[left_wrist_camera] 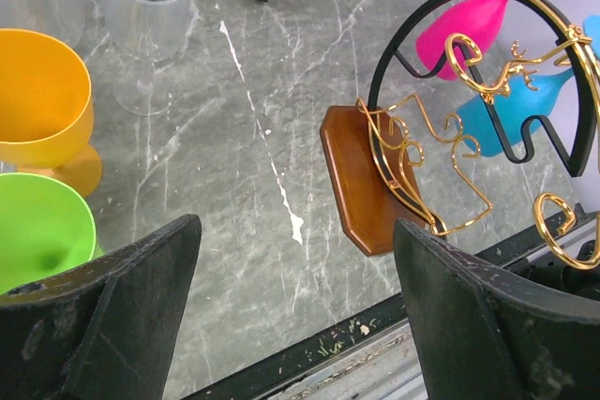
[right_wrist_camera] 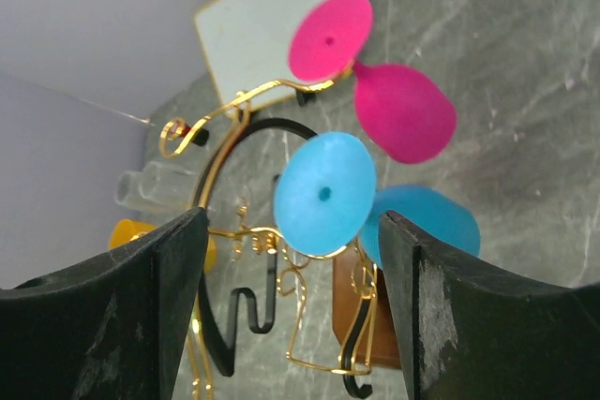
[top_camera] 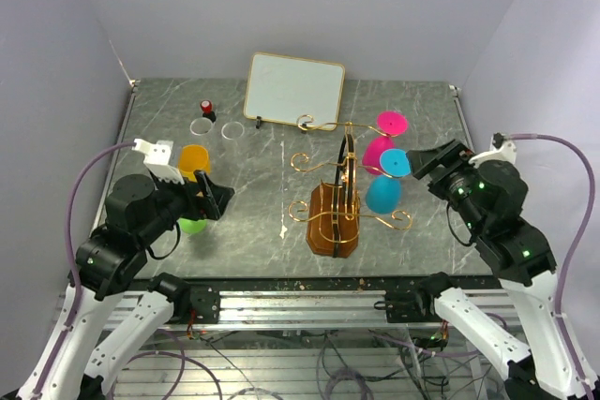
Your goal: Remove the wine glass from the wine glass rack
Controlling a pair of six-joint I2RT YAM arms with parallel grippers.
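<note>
The wine glass rack [top_camera: 336, 205], a brown wooden base with a black frame and gold wire arms, stands mid-table. A pink wine glass [top_camera: 382, 143] and a blue wine glass [top_camera: 385, 185] hang upside down on its right arms. My right gripper [top_camera: 431, 164] is open and empty just right of the blue glass. In the right wrist view the blue glass's foot [right_wrist_camera: 323, 194] sits just beyond the open fingers [right_wrist_camera: 441, 325], with the pink glass [right_wrist_camera: 403, 111] above it. My left gripper [top_camera: 214, 201] is open and empty, left of the rack [left_wrist_camera: 361, 180].
An orange glass [top_camera: 194, 161] and a green glass [top_camera: 192, 225] stand beside my left gripper. Two clear glasses [top_camera: 201, 125] and a small red-capped item [top_camera: 206, 108] stand at the back left. A white framed board [top_camera: 294, 89] leans behind the rack.
</note>
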